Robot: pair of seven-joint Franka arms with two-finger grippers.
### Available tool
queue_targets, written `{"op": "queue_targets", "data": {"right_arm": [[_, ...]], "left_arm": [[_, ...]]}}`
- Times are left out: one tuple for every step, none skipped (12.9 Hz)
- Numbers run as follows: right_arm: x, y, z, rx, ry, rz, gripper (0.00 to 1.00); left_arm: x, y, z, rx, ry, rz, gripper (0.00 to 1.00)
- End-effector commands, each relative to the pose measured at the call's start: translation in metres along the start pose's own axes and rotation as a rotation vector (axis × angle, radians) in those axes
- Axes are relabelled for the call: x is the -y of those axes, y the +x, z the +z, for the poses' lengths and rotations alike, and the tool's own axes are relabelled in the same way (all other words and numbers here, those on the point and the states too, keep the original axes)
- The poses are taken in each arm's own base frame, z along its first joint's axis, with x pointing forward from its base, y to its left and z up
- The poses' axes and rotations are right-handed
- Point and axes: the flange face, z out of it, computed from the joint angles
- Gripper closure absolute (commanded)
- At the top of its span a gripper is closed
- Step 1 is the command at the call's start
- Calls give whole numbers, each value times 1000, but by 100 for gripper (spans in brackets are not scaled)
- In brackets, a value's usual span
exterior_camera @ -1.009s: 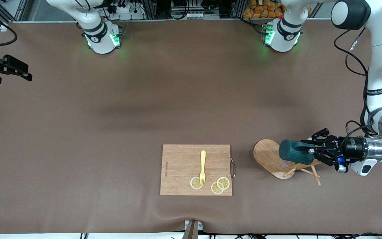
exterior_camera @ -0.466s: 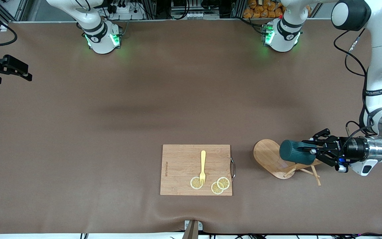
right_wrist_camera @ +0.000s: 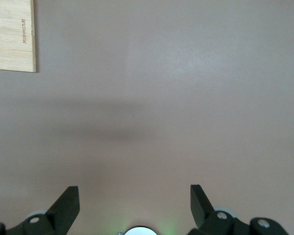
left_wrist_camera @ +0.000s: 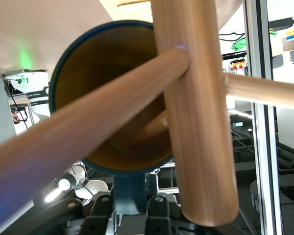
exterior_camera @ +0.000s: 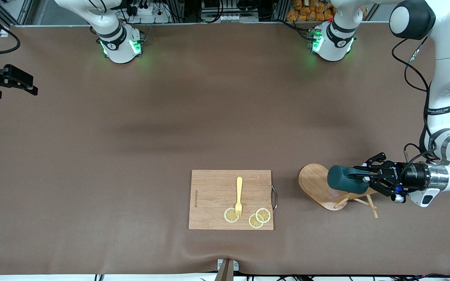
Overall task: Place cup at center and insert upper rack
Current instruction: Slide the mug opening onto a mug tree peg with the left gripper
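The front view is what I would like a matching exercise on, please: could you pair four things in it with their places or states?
Things:
1. cup
2. upper rack
3. fork
4. right pincer

Places or states:
A. lying on the cutting board, tines on a lemon slice
B. open, waiting over the table's edge at the right arm's end
C. hung on a peg, handle gripped by the left pincer
D. standing upright, toward the left arm's end of the table

Pairs: 1-C, 2-D, 3-A, 4-B
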Motion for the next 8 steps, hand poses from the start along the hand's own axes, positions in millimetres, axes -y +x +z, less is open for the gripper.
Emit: {"op": "queue_targets", "data": {"right_arm": [[3,-5,-7,-3,-11,11,0],[3,-5,-7,-3,-11,11,0],[3,-5,-7,-3,-11,11,0],[3,-5,-8,-5,-11,11,0],[3,-5,-8,-5,-11,11,0],[3,-5,-8,-5,-11,11,0],[2,-5,-7,-3,-11,11,0],[2,-5,-7,-3,-11,11,0]], "left_arm": [[-2,-3,-3,38,-10,25,95],[-3,-3,-3,44,-17,25,94],[-3,-2,-3,46,-20,25,91],[-3,-2,-3,47,-19,25,89],[-3,-3,-3,48,-18,26,80],[-3,-3,-3,46,-19,26,75],[-3,-2,-3,47,-19,25,70],[-3,-3,-3,46,-19,26,66]]}}
